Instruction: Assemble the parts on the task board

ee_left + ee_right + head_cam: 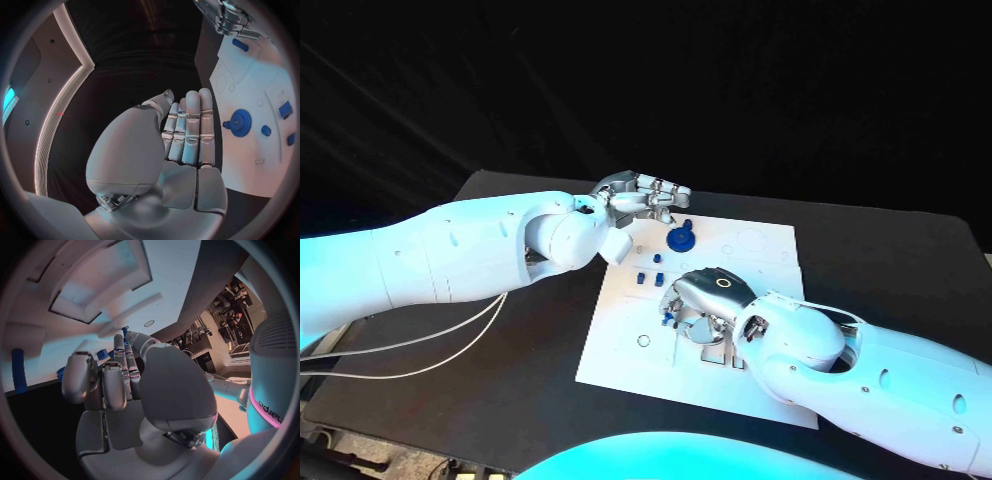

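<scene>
We see a black table (516,400) with the white task board (625,355) lying in its middle. Nearest us, the right hand (708,305) rests low over the board's centre, its fingers curled down among small blue parts (651,278); whether it grips one we cannot tell. Farther off, a blue gear (681,239) sits on the board. Beyond it, at the far edge, the left hand (643,196) hovers with straight fingers, grasping nothing.

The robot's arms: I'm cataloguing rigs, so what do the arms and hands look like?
Both arms are smooth, rounded white shells. The left hand and right hand are silver metal with segmented fingers. Thin pale cables trail from the left arm.
</scene>
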Robot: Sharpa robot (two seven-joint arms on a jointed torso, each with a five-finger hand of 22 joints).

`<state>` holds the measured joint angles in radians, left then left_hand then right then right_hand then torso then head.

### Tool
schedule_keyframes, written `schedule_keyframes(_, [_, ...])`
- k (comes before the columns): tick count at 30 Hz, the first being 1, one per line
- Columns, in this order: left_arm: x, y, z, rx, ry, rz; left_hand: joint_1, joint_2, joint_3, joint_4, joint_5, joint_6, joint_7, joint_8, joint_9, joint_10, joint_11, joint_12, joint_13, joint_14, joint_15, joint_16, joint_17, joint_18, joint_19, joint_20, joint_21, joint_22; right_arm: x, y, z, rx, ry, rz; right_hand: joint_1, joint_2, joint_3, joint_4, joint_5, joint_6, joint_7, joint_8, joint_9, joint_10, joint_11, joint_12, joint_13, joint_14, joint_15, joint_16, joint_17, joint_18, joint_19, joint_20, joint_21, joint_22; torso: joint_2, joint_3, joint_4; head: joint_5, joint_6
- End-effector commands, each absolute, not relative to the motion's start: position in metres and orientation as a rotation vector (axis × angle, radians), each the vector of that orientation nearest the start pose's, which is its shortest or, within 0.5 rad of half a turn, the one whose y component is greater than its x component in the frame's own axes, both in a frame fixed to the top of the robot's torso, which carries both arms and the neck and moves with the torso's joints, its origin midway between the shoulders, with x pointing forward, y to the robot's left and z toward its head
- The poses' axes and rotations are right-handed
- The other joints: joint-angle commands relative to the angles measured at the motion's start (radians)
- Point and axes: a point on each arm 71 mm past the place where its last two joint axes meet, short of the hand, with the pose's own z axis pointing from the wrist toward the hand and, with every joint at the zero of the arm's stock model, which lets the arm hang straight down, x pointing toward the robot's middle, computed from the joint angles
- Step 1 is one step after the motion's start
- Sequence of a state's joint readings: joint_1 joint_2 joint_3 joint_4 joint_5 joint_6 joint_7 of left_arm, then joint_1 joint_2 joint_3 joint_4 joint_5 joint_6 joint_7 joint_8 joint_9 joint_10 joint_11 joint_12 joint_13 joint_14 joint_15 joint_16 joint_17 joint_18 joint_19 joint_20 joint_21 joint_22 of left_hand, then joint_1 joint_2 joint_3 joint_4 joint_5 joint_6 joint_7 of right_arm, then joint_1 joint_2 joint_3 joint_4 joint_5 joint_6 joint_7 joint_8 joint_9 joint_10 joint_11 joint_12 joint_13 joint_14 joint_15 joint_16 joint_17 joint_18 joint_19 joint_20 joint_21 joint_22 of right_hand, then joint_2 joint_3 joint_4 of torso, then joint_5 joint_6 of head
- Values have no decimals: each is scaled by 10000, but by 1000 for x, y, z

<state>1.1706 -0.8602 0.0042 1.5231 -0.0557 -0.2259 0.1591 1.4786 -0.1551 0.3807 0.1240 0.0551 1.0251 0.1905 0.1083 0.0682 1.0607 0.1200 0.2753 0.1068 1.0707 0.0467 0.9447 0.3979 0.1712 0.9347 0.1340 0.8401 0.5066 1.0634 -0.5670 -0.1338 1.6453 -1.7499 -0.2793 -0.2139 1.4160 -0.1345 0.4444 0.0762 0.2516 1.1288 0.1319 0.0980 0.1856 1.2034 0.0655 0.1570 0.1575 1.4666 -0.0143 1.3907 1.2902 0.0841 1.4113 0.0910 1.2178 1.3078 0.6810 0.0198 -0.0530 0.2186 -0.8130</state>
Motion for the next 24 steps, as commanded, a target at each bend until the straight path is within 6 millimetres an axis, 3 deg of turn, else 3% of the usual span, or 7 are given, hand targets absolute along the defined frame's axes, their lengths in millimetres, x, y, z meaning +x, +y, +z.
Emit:
schedule_keyframes(1, [486,210,-190,-11768,16632,-15037,-1,89,-53,12,28,-72,-11,24,-8,-82,18,36,10,-75,6,-49,-10,125,53,47,-56,-10,383,-33,-253,-5848,17155,8523,-114,2,45,-29,-46,77,1,58,13,80,-17,-50,-13,506,2,39,-9,-96,42,-12,-45,993,1,3,-2,12,-9])
schedule_keyframes(24, [485,211,-189,-11779,16672,-15022,-1,89,-53,12,28,-72,-11,24,-8,-82,18,36,10,-75,6,-49,-10,125,53,47,-56,-10,382,-29,-259,-6028,17412,8468,-123,4,46,-40,-44,79,-4,56,16,87,-21,-54,-17,504,1,36,-17,-94,38,-12,-53,992,7,5,-5,59,-76])
